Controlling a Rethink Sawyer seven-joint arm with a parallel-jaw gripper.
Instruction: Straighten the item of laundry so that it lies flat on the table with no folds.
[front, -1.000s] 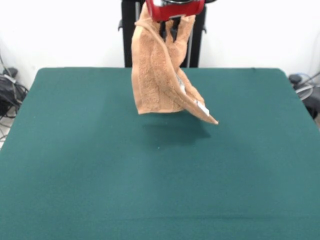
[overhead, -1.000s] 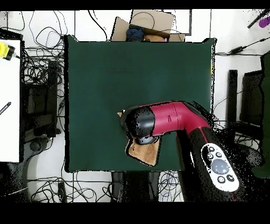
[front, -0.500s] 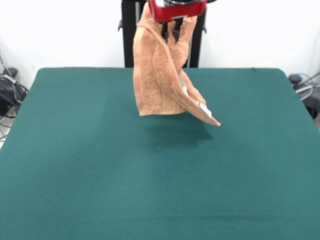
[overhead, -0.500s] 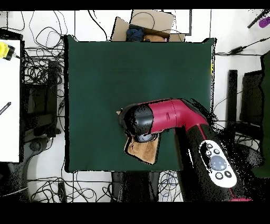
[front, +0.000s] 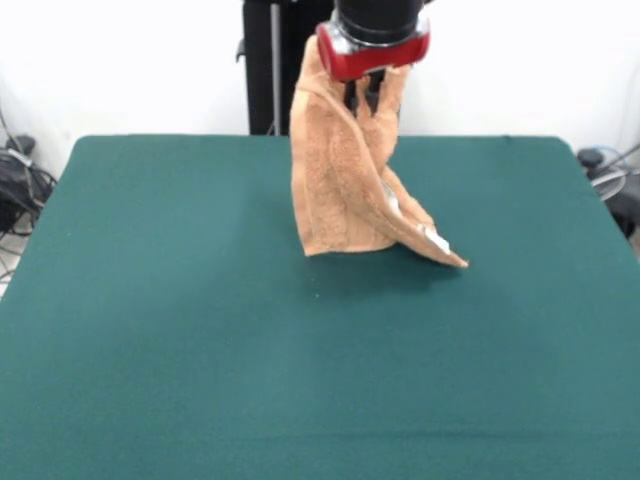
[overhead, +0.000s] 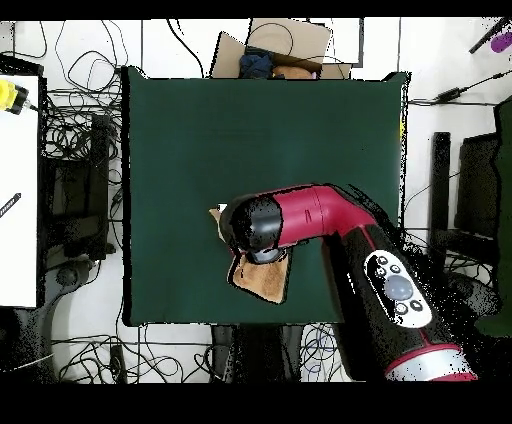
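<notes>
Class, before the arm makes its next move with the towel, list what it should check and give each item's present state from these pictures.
1. Gripper shut on the towel: ok.
2. Towel lying flat: not ok, it hangs bunched and folded.
3. Lower edge touching the table: cannot tell; its pointed corner looks very close to the cloth.
4. Room to spread it: ok, bare green cloth lies all around.
5. Towel over the table, not past an edge: ok in the overhead view.
</notes>
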